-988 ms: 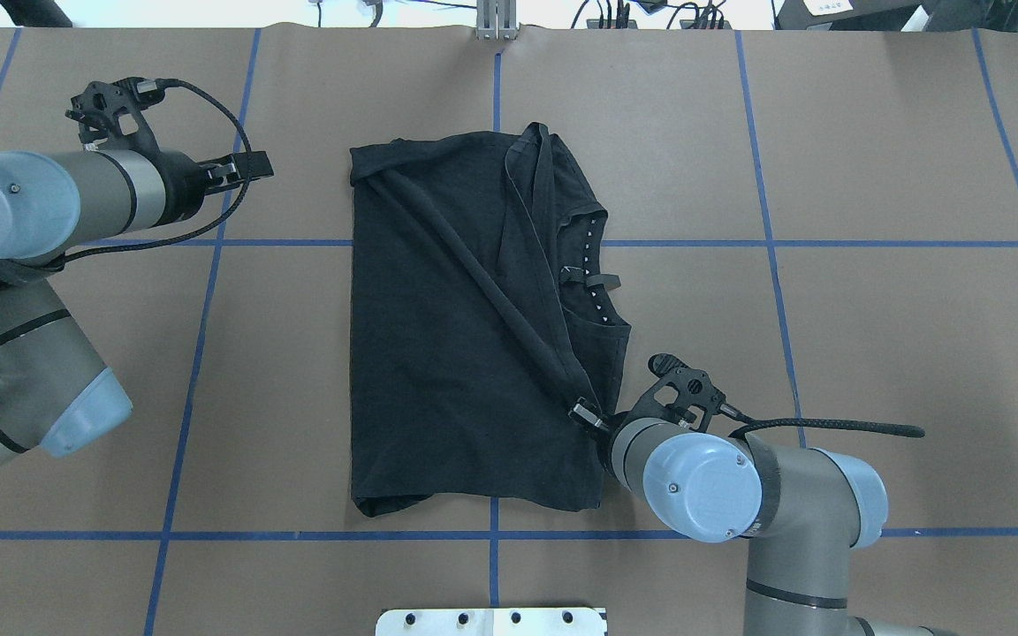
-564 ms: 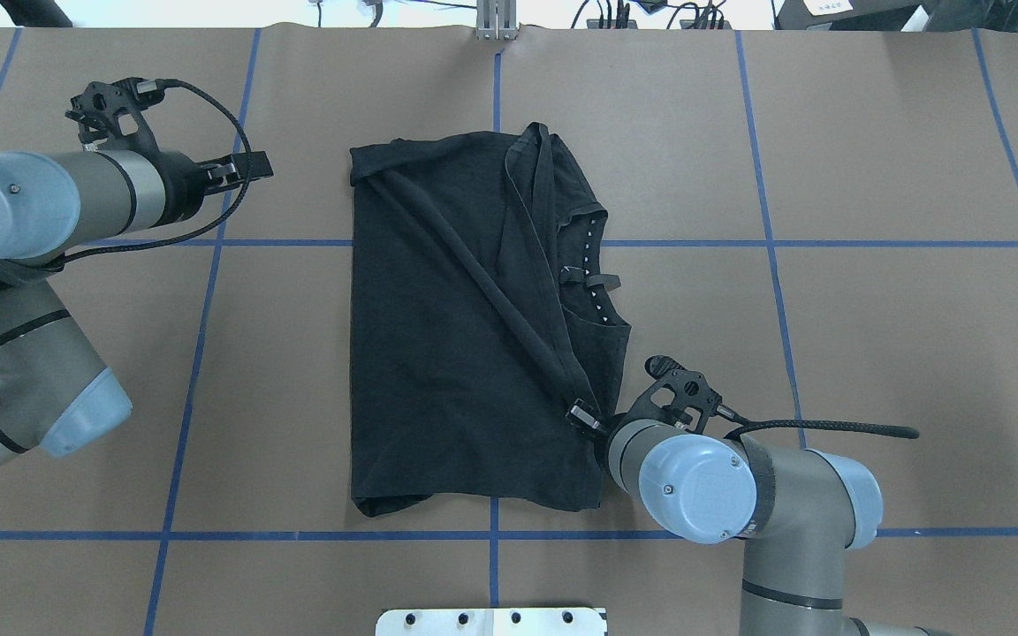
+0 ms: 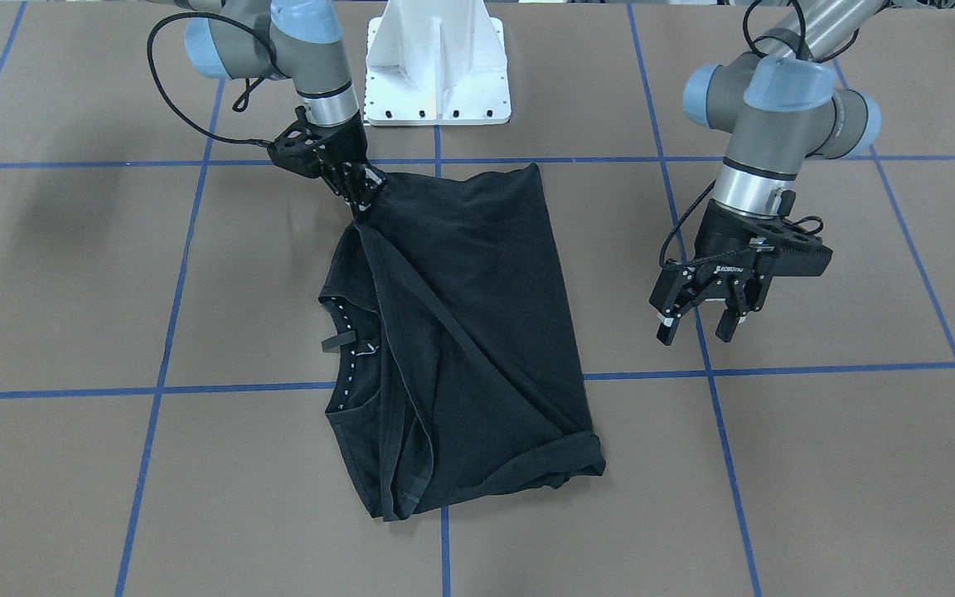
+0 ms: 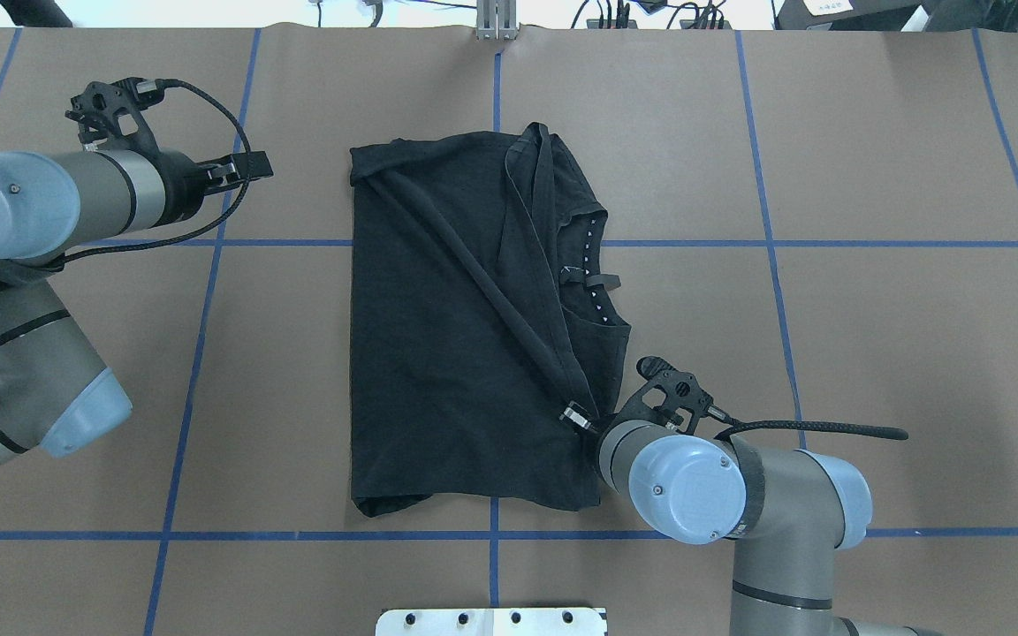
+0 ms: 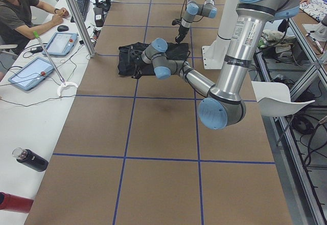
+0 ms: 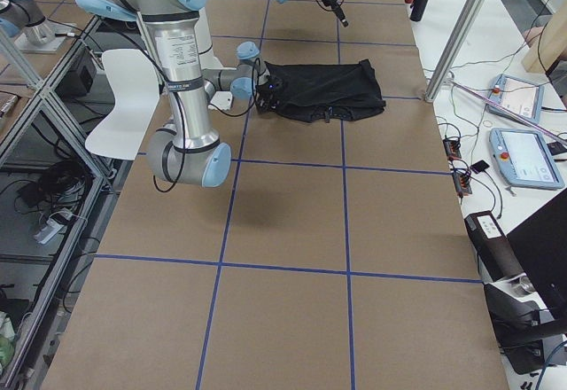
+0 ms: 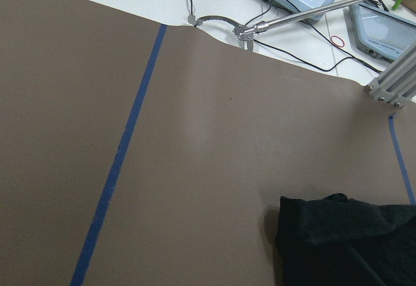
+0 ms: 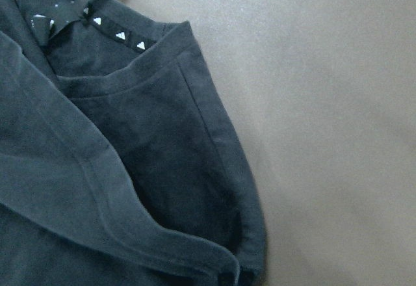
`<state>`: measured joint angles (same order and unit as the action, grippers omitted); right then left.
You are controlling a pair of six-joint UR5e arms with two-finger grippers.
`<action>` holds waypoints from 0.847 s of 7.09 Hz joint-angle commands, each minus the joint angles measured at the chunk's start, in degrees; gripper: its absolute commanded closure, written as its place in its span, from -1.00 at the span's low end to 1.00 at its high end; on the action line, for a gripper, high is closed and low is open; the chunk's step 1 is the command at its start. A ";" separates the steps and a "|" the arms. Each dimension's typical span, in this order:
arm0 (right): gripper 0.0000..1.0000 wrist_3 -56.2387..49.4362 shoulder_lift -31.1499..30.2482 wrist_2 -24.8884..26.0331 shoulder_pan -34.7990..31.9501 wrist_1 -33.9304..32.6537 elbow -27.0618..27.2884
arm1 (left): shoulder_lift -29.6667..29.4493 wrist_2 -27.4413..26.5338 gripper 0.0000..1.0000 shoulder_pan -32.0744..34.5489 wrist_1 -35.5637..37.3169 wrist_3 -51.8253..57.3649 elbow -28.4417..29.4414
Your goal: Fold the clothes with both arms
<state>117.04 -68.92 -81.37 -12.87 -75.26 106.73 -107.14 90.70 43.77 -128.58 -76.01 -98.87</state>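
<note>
The clothes, one black T-shirt (image 4: pixel 438 353), lie folded lengthwise at the middle of the table, collar with white triangles (image 4: pixel 593 265) on the right. A rolled hem runs diagonally across the shirt down to my right gripper (image 4: pixel 574 415). That gripper is shut on the hem near the shirt's near right corner, and the front view shows the cloth (image 3: pixel 477 315) lying slack at the right gripper (image 3: pixel 357 201). My left gripper (image 3: pixel 695 326) hovers open and empty beside the shirt. From overhead, the left gripper (image 4: pixel 244 166) is well left of the far corner. The chest graphic is hidden.
The white pedestal base (image 3: pixel 438 66) stands at the near table edge. Blue tape lines (image 4: pixel 200 336) grid the brown table. A metal post (image 4: pixel 496 22) marks the far edge. A seated person (image 5: pixel 15 15) and tablets (image 5: pixel 30 71) are at the side bench.
My right arm has crept a little to the left, but the hem has stayed where it was. The left arm has stayed still.
</note>
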 commanded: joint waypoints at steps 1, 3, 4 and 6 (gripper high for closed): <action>1.00 -0.41 -0.07 -0.54 -0.49 -0.06 1.63 | 0.00 0.00 -1.00 0.00 0.00 -0.01 -0.01; 1.00 -0.50 -1.73 -0.89 -0.84 -2.23 5.74 | -0.09 0.26 -1.00 -0.52 -0.61 -5.50 -0.36; 1.00 -0.58 -3.31 -3.07 -0.93 -4.17 8.99 | 0.09 -0.43 -1.00 -2.62 -1.23 -15.03 -1.75; 1.00 -0.59 -3.67 -3.35 -0.93 -4.19 9.37 | 4.90 -9.52 -1.00 -14.88 -2.37 -32.71 -12.00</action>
<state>116.47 -72.28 -84.40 -13.77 -79.17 115.54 -104.82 86.33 35.52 -130.55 -98.71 -105.55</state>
